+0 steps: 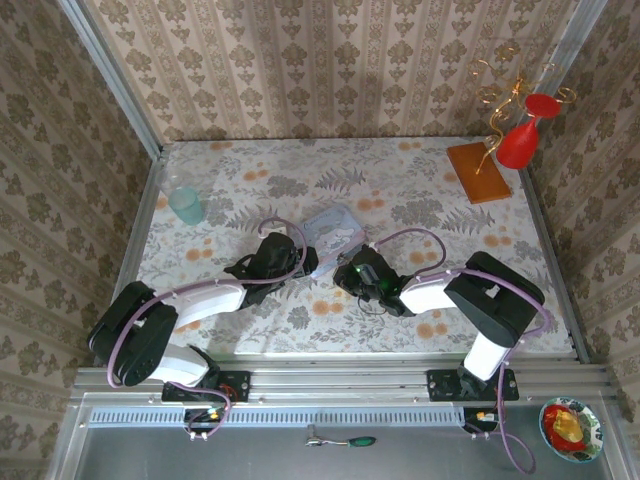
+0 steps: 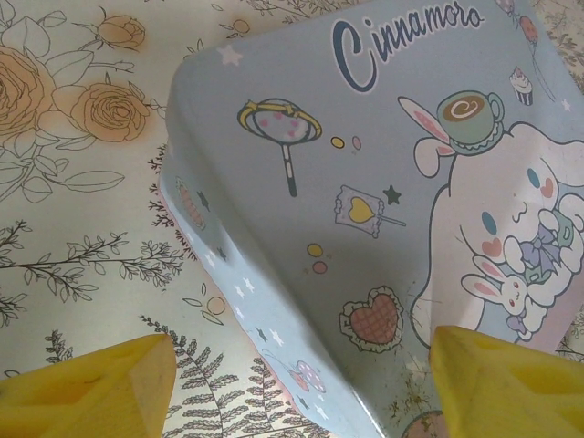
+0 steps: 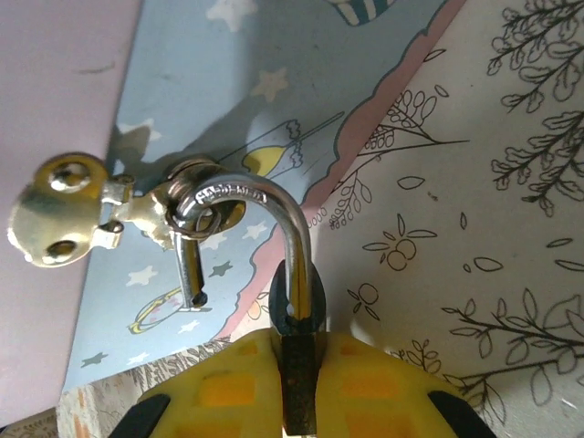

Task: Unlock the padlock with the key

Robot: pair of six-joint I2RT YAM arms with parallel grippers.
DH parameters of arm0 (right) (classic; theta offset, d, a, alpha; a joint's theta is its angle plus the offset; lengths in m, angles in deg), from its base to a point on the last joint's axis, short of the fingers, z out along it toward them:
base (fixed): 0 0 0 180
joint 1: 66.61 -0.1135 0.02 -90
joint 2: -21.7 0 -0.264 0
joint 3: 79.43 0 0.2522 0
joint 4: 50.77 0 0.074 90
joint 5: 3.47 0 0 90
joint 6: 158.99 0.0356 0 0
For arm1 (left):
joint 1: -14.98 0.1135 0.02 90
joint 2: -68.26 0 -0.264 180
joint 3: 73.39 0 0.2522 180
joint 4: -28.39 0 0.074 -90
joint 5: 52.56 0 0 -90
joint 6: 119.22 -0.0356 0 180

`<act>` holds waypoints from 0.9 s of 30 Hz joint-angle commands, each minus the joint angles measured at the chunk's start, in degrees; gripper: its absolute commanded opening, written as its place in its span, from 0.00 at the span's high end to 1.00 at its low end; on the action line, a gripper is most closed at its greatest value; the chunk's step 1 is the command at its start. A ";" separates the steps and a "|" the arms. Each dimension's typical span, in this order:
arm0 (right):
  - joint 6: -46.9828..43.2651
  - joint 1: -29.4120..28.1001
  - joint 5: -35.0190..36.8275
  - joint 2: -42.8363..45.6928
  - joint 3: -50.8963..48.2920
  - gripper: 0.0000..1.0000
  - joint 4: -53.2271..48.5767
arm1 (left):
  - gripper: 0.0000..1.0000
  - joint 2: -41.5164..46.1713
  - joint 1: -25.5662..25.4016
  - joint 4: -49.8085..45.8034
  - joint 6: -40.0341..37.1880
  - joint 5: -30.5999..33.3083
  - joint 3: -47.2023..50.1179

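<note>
The padlock has a dark body pinched between my right gripper's yellow fingers. Its silvery shackle arches up through a ring on the brass clasp of the pale blue tin. The shackle's short leg hangs free of the body. The key is out of view. My left gripper stands open, its yellow fingertips astride a corner of the tin, one over the floral cloth and one over the lid. From above, both grippers meet at the tin's near edge, left and right.
A teal cup stands at the table's left side. An orange block with a red goblet shape sits at the back right. A screwdriver and a bowl lie below the table's near rail.
</note>
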 commanded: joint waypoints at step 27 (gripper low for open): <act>8.25 1.58 1.69 2.37 -0.68 1.00 6.40 | 0.27 -0.96 -1.34 -7.81 1.77 1.24 3.06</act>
